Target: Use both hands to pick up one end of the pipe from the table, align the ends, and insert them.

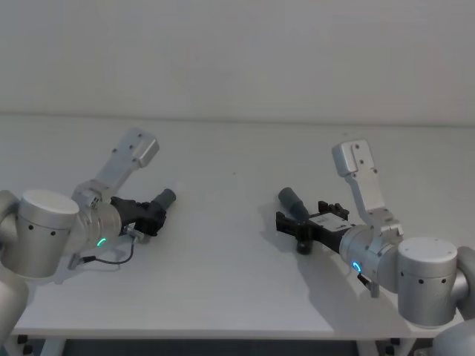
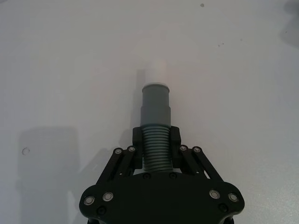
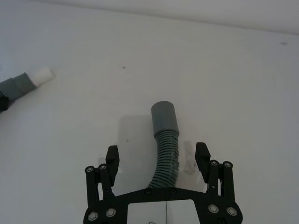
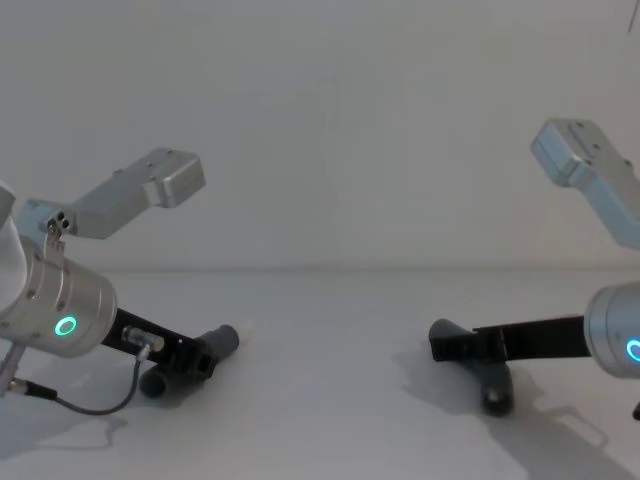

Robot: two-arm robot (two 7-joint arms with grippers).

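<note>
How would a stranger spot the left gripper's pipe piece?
On the white table, at the robot's left, the left gripper clamps a ribbed grey pipe piece. Unlike the plain-cuffed piece below the open right gripper, its cuff ends in a whitish tip.

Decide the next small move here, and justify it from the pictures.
Probably lower the right gripper further before closing it: its fingers stand open above either side of the ribbed middle of the plain-cuffed pipe piece lying on the table. The left gripper is already shut on the white-tipped piece, so only this grasp seems missing.
</note>
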